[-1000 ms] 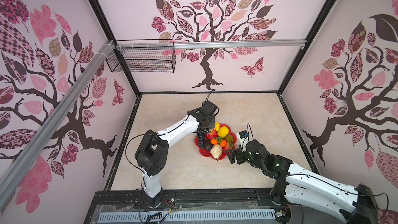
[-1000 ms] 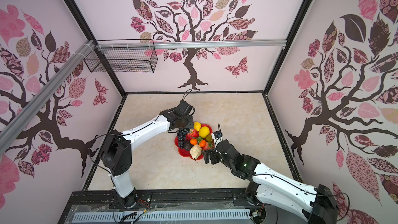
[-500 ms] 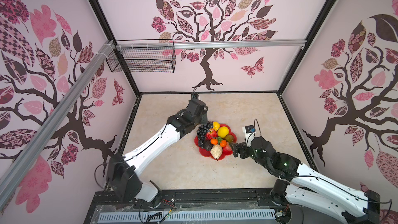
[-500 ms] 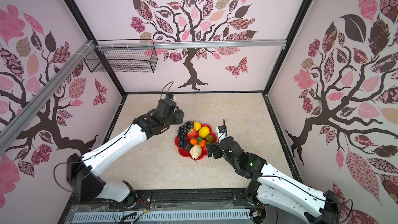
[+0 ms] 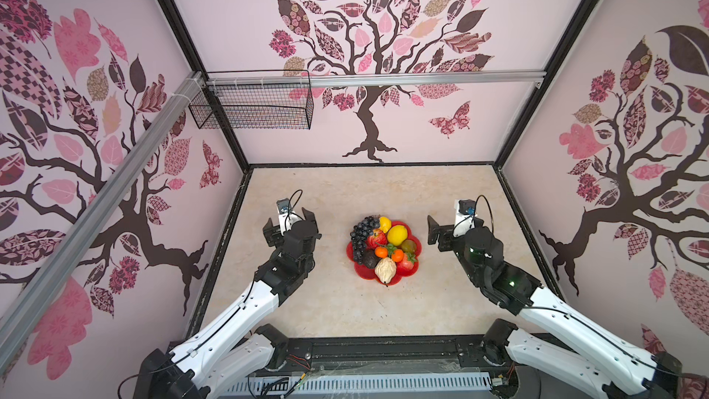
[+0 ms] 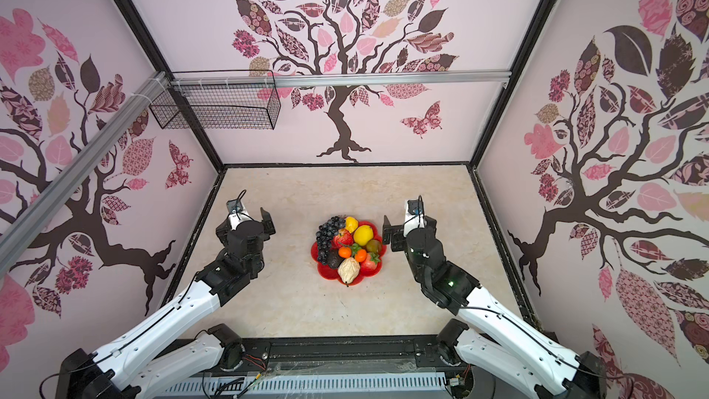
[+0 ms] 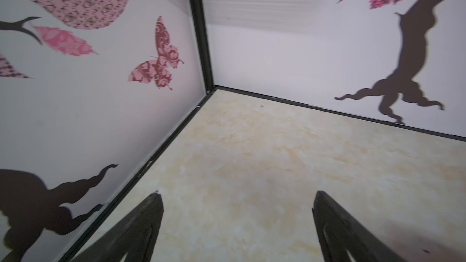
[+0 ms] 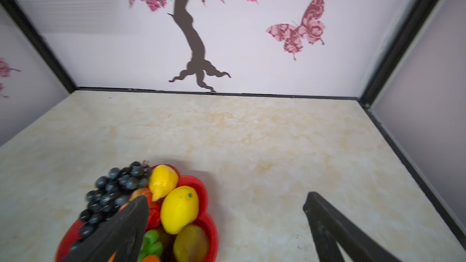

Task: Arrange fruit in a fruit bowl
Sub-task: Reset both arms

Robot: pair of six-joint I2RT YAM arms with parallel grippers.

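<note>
The red petalled fruit bowl [image 5: 413, 271] [image 6: 374, 271] stands mid-table in both top views, heaped with fruit: black grapes [image 5: 360, 230], a big lemon [image 5: 397, 234], a strawberry [image 5: 376, 239], two oranges [image 5: 381, 252], a cream pear [image 5: 385, 269] and a dark avocado [image 5: 369, 259]. My left gripper [image 5: 289, 226] [image 7: 237, 195] hangs open and empty, well left of the bowl. The right gripper [image 5: 454, 230] [image 8: 227, 196] is open and empty just right of it. In the right wrist view the lemon [image 8: 179, 207] and bowl rim [image 8: 211, 225] lie beside one finger [image 8: 121, 230].
A black wire basket [image 5: 253, 105] hangs from the aluminium rail [image 5: 422, 79] high at the back left. Patterned walls close in the beige table [image 5: 364, 193] on three sides, and both arm bases sit at its front edge.
The left arm has drawn back from over the bowl to the left, and its jaws have opened wide. The right arm has pulled away from the bowl's edge to the right.
</note>
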